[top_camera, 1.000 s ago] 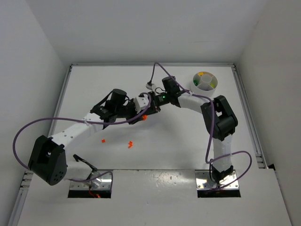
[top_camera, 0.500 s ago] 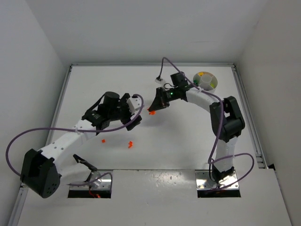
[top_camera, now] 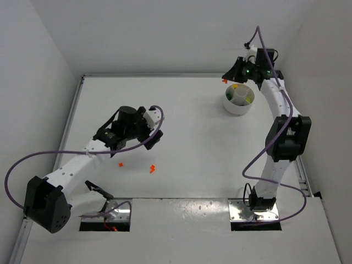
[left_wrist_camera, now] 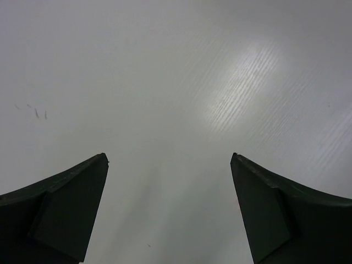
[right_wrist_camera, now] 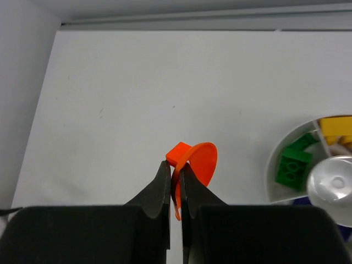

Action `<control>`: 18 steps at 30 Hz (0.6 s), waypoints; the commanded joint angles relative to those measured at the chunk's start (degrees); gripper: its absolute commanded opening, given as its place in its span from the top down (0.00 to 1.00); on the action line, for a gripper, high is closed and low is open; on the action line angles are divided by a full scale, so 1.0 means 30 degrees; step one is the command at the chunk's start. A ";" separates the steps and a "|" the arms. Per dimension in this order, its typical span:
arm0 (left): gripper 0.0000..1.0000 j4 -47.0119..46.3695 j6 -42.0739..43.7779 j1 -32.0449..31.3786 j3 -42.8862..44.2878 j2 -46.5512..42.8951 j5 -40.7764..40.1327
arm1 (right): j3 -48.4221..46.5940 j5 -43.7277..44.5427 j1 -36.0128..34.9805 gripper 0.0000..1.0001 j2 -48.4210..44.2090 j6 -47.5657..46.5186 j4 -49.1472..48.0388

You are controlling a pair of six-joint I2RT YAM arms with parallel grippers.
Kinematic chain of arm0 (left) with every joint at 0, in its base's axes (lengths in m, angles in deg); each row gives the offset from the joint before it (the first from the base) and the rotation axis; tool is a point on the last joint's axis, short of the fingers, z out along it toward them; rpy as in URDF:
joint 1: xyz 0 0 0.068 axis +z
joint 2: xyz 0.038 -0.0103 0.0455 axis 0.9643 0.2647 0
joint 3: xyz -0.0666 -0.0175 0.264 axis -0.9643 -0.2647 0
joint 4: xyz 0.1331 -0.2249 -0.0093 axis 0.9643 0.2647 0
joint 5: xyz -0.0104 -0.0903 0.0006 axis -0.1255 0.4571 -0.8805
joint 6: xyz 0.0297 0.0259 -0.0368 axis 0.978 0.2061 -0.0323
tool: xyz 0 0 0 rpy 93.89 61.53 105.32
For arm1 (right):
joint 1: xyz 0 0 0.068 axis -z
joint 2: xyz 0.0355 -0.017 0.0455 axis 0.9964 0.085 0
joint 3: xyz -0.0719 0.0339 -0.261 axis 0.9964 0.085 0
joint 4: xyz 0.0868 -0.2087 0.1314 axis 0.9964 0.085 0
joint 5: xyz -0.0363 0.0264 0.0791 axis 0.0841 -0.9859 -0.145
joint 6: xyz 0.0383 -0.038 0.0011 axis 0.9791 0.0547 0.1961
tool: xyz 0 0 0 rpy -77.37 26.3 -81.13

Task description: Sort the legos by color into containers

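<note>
My right gripper (right_wrist_camera: 175, 165) is shut on an orange lego (right_wrist_camera: 201, 159), a thin round disc with a small block at its top. In the top view it (top_camera: 226, 77) hangs just left of the white divided dish (top_camera: 238, 106) at the back right. The dish rim (right_wrist_camera: 273, 159) shows green legos (right_wrist_camera: 291, 165) and yellow legos (right_wrist_camera: 335, 129) in separate containers around a centre well (right_wrist_camera: 333, 187). My left gripper (top_camera: 158, 129) is open over bare table, nothing between its fingers (left_wrist_camera: 71, 203). Two orange legos (top_camera: 120, 164) (top_camera: 152, 168) lie on the table near it.
White walls close in the table on the left, back and right. A raised rail (top_camera: 176, 75) runs along the back edge. Purple cables (top_camera: 33, 154) loop off both arms.
My right arm swung from the table's middle to the back right beside the dish, carrying the orange lego. My left gripper opened wide and drew back to the left.
</note>
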 commanded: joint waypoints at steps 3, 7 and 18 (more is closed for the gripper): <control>0.00 -0.0121 -0.0733 0.0279 0.0982 0.0461 -0.0452 | -0.1475 0.1178 0.1430 1.00 0.1291 0.1249 -0.0215; 0.00 -0.0121 -0.0733 0.0279 0.1158 0.0639 -0.0452 | -0.1885 0.0678 0.2281 1.00 0.2141 0.2248 -0.0012; 0.00 -0.0121 -0.0733 0.0279 0.1158 0.1020 -0.0452 | -0.1533 0.4106 0.2460 1.00 0.2316 0.2658 0.0429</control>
